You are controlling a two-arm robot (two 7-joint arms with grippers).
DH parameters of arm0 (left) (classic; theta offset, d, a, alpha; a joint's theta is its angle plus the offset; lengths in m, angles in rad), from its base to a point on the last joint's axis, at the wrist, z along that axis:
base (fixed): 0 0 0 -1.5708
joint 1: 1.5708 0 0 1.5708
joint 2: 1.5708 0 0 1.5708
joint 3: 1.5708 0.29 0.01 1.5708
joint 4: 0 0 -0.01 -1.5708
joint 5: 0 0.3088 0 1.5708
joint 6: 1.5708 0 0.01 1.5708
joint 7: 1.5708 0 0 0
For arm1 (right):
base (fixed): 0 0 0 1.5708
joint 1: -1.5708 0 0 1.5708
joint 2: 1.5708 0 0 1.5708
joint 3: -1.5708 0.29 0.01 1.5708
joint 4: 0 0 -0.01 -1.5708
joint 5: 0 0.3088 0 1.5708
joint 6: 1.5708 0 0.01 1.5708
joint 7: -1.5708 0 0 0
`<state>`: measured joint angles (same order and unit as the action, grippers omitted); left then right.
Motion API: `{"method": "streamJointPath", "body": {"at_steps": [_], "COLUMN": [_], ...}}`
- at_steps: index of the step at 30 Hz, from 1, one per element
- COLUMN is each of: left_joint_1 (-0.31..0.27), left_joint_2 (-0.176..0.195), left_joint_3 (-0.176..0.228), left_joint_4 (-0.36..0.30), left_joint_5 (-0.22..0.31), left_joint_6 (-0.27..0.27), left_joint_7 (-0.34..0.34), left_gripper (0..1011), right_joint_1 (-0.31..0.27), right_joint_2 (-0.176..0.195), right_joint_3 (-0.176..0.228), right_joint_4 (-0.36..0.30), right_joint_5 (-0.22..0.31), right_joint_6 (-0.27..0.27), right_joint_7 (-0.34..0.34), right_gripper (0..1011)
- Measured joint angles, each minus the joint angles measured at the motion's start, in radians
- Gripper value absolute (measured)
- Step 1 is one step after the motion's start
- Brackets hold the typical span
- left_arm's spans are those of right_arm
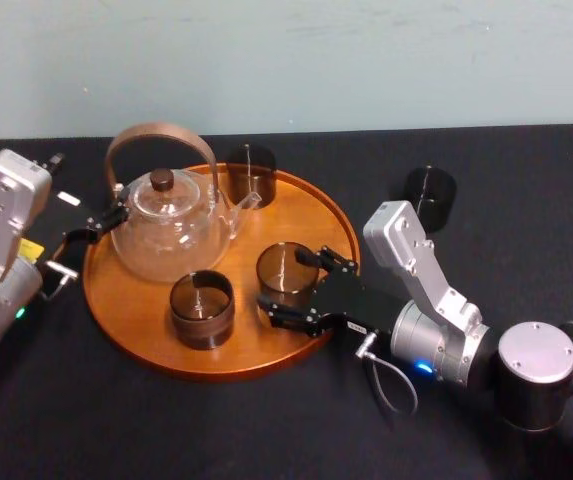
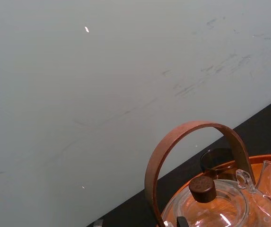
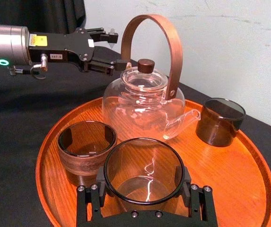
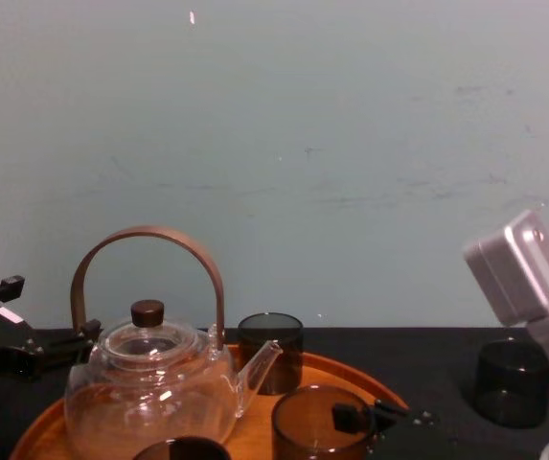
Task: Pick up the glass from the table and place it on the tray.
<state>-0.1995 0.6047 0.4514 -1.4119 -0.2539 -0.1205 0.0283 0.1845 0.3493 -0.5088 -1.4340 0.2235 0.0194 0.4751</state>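
A clear glass teapot (image 1: 171,232) stood upright, its arched brown handle over a dark-knobbed lid, spout aimed toward two o'clock. A smoky cup (image 1: 252,174) stood just beside that spout, and a brown cup (image 1: 202,309) sat near the pot's five o'clock. A pale wall (image 1: 366,60) rose behind.

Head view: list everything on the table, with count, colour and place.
table: one, black, under everything.
tray: one, orange-brown, round, left of centre.
teapot: one, clear with a brown hoop handle, on the tray's back left.
back glass: one, smoky brown, on the tray's far edge.
front glass: one, smoky brown, on the tray's near side.
gripped glass: one, smoky brown, just above the tray's right.
stray glass: one, dark, on the table right of the tray.
left gripper: by the teapot's handle.
right gripper: closed around the gripped glass.
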Motion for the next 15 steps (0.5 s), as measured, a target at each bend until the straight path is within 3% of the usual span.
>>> {"method": "streamJointPath", "body": {"at_steps": [15], "left_joint_1": [0.000], "left_joint_2": [0.000], "left_joint_3": [0.000], "left_joint_4": [0.000], "left_joint_5": [0.000], "left_joint_6": [0.000], "left_joint_7": [0.000], "left_gripper": [1009], "right_joint_1": [0.006], "right_joint_2": [-0.008], "right_joint_3": [-0.005], "right_joint_4": [0.036], "right_joint_5": [0.003], "right_joint_6": [-0.013], "right_joint_7": [0.007], "right_gripper": [905]}}
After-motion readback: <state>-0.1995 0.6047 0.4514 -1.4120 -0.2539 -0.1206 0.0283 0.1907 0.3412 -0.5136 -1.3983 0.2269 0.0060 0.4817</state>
